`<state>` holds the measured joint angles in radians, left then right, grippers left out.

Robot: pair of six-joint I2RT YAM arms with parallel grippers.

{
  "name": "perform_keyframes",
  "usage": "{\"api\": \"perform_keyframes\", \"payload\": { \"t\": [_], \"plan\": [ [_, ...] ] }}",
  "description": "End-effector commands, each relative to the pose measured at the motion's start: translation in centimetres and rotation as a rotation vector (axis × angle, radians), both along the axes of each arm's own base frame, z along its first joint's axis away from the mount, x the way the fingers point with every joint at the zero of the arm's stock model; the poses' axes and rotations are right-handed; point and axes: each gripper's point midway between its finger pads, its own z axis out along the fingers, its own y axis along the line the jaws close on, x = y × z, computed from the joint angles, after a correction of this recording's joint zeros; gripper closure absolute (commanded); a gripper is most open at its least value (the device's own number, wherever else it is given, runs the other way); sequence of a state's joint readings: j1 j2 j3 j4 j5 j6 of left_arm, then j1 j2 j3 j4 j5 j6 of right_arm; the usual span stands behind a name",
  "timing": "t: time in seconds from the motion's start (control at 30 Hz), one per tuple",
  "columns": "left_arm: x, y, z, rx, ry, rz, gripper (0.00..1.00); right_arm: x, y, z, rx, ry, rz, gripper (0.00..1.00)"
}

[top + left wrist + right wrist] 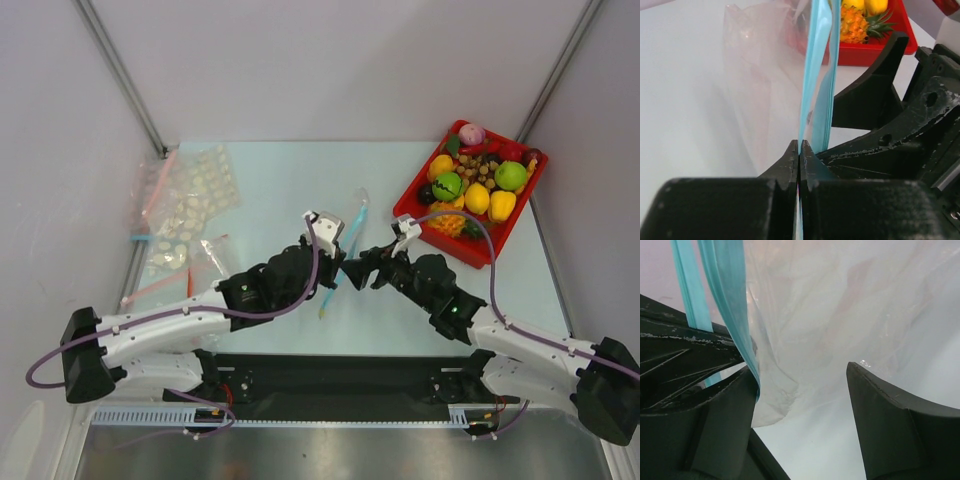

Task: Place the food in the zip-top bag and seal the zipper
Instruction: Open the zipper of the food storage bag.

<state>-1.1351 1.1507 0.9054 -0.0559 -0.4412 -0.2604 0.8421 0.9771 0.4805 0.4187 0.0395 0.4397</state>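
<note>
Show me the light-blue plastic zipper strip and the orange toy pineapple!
Light-blue plastic zipper strip (817, 75): left wrist view, middle of the strip.
Orange toy pineapple (855, 26): left wrist view, its bumpy body.

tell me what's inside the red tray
The red tray holds a toy pineapple, two green fruits, yellow pieces, a pink one, small brown bits. Anything beneath that pile is covered.

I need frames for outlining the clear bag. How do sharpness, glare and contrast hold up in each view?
Left wrist: the zipper is fairly crisp above the shut left gripper, but the zip-top bag film is hazy and the red tray soft. Right wrist: film milky, low-contrast, inside the open right gripper. Top external: even light, faint shadows; bag barely visible, only its blue strip reads.
</note>
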Motion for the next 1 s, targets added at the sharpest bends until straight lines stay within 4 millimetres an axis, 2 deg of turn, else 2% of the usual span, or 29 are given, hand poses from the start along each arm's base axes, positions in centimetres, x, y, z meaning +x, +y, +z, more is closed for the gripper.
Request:
{"api": "perform_keyframes", "payload": {
  "t": [0.0,0.03,0.13,0.17,0.27,0.37,0.4,0.43,0.57,0.67,0.7,0.73,0.77,0.97],
  "plan": [
    [0.8,0.9,1.9,0.002,-0.056,0.082,1.0,1.1,-0.4,1.5,-0.003,-0.014,-0.054,0.24],
    [1.7,2.4,2.0,0.033,-0.08,0.183,1.0,1.3,-0.7,1.5,-0.002,-0.013,-0.073,0.24],
    [2.4,4.9,2.2,0.145,-0.13,0.331,1.0,1.4,-1.2,1.7,0.005,-0.015,-0.101,0.23],
    [3.0,6.4,2.4,0.19,-0.168,0.437,1.0,1.4,-1.4,1.7,0.005,-0.017,-0.106,0.23],
    [2.9,7.0,3.0,0.261,-0.219,0.511,1.0,1.7,-1.5,1.3,-0.008,-0.005,-0.124,0.23],
    [3.2,5.8,1.9,0.31,-0.21,0.496,1.0,2.2,-1.8,0.6,-0.029,0.017,-0.149,0.26],
    [3.4,4.8,1.2,0.338,-0.204,0.479,1.0,2.4,-2.0,0.4,-0.033,0.024,-0.163,0.26],
    [3.5,4.8,0.7,0.375,-0.199,0.481,1.0,2.5,-2.0,0.4,-0.034,0.027,-0.165,0.26],
    [3.6,2.8,-0.7,0.412,-0.158,0.443,1.0,2.3,-2.0,0.6,-0.037,0.02,-0.155,0.21],
    [2.9,0.3,-1.2,0.335,-0.103,0.32,1.0,2.3,-2.2,0.7,-0.031,0.018,-0.158,0.17],
    [2.6,0.0,-1.7,0.32,-0.089,0.286,1.0,2.3,-2.3,0.7,-0.033,0.018,-0.164,0.16],
    [1.9,-1.3,-2.2,0.288,-0.059,0.207,1.0,2.4,-2.3,0.6,-0.037,0.022,-0.169,0.16],
    [1.8,-1.7,-1.6,0.24,-0.053,0.186,1.0,2.5,-2.5,0.3,-0.048,0.03,-0.18,0.17],
    [1.8,-2.6,-2.9,0.195,0.024,0.13,1.0,4.5,-4.5,-2.0,-0.096,0.136,-0.321,0.2]
  ]
}}
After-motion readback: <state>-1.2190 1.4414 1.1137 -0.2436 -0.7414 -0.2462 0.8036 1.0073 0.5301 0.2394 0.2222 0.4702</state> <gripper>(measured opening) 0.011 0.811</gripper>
